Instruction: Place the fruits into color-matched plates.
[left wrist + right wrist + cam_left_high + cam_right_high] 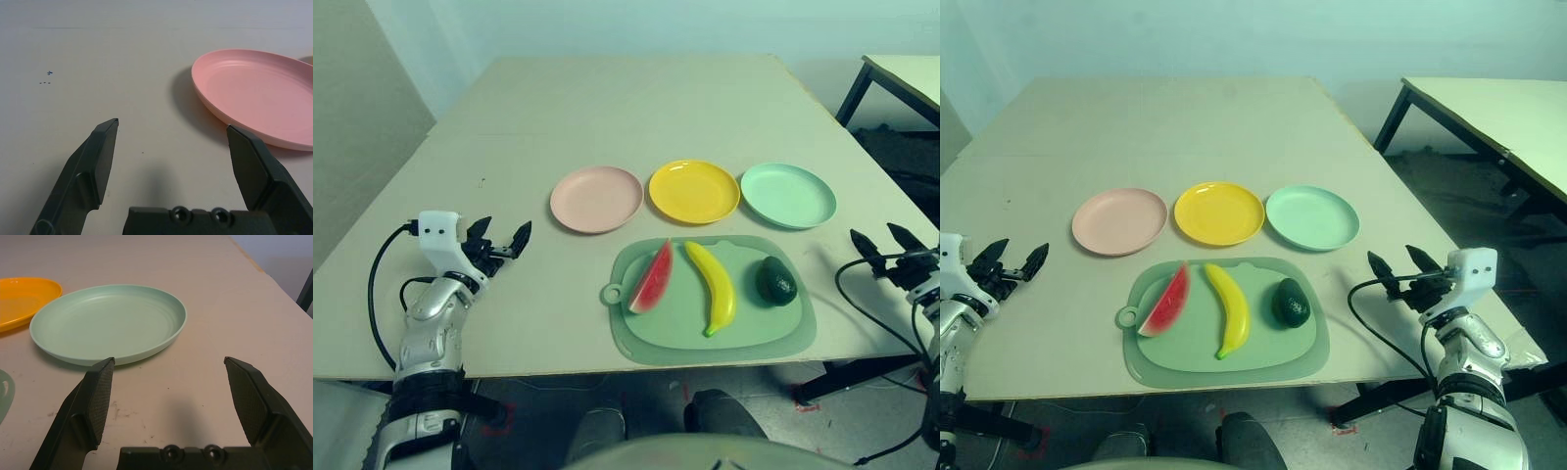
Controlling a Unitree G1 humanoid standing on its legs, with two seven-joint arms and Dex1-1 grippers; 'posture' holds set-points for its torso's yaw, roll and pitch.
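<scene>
Fruits, namely watermelon wedge (652,278), banana (713,287) and avocado (776,281), lie on the cutting board (646,338) near the bench's front edge. Likely light, rigid, smooth; grasp mid-body. Left gripper (501,242) and right gripper (1400,266) stand open, empty.

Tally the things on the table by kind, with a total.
Plates: 3, pink plate, yellow plate, green plate
Fruits: 3, watermelon wedge, banana, avocado
Cutting boards: 1, cutting board
Total: 7
</scene>
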